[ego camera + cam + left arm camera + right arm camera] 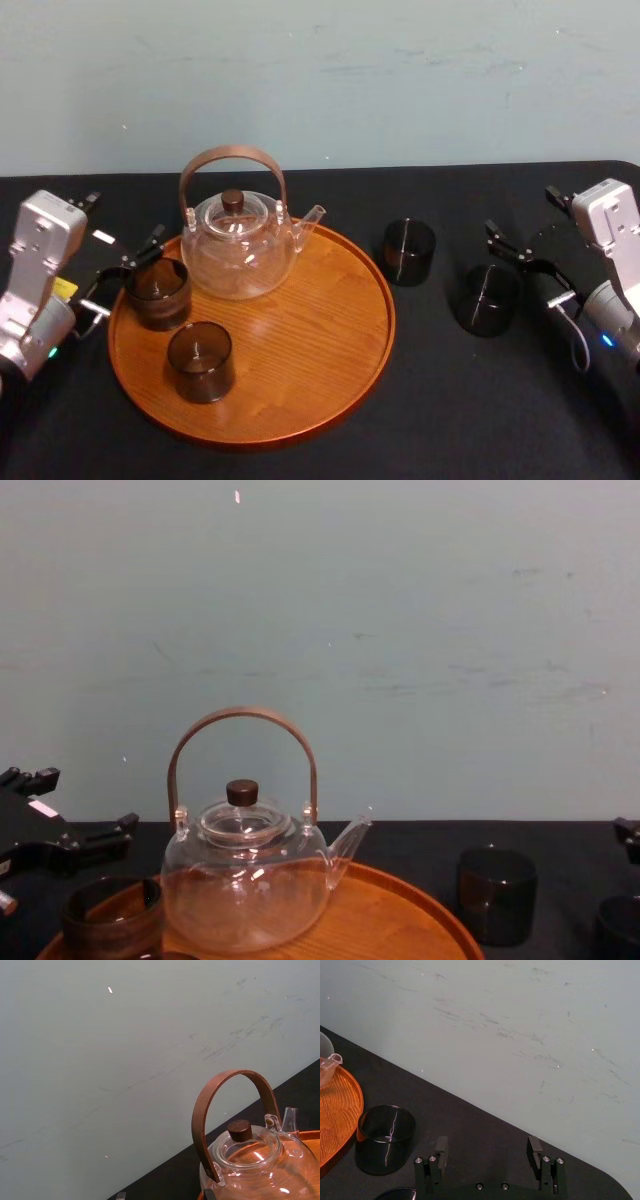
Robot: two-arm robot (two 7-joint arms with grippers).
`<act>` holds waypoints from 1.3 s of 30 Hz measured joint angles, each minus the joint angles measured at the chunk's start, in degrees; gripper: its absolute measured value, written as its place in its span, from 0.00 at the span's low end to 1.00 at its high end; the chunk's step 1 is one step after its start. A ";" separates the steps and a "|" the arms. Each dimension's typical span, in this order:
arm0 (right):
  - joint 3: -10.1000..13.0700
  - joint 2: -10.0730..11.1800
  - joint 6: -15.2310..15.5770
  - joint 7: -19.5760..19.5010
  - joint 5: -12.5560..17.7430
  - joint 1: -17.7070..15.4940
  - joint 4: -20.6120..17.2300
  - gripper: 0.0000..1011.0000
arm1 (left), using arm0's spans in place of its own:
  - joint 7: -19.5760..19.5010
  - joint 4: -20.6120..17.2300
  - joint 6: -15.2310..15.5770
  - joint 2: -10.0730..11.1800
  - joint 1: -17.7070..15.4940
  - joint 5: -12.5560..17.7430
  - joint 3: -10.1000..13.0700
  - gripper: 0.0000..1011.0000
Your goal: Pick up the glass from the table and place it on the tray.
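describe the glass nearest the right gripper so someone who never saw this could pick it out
Start at the big round wooden tray with the teapot. Two dark glasses stand off it on the black table to its right. Yours is the outer glass, farther from the tray, beside the open right gripper; the other glass sits by the tray's rim.

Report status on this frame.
Left end effector open at tray glass. Right end effector open beside table glass. Second table glass stands between it and tray.
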 joint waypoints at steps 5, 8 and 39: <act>0.00 0.00 0.00 0.00 0.00 0.00 0.00 0.99 | 0.00 0.00 0.00 0.00 0.00 0.00 0.00 0.99; 0.00 0.00 0.00 0.00 0.00 0.00 0.00 0.99 | 0.00 0.00 0.00 0.00 0.00 0.00 0.00 0.99; 3.75 0.84 0.53 3.94 1.82 -3.09 -4.62 0.99 | 0.00 0.00 0.00 0.00 0.00 0.00 0.00 0.99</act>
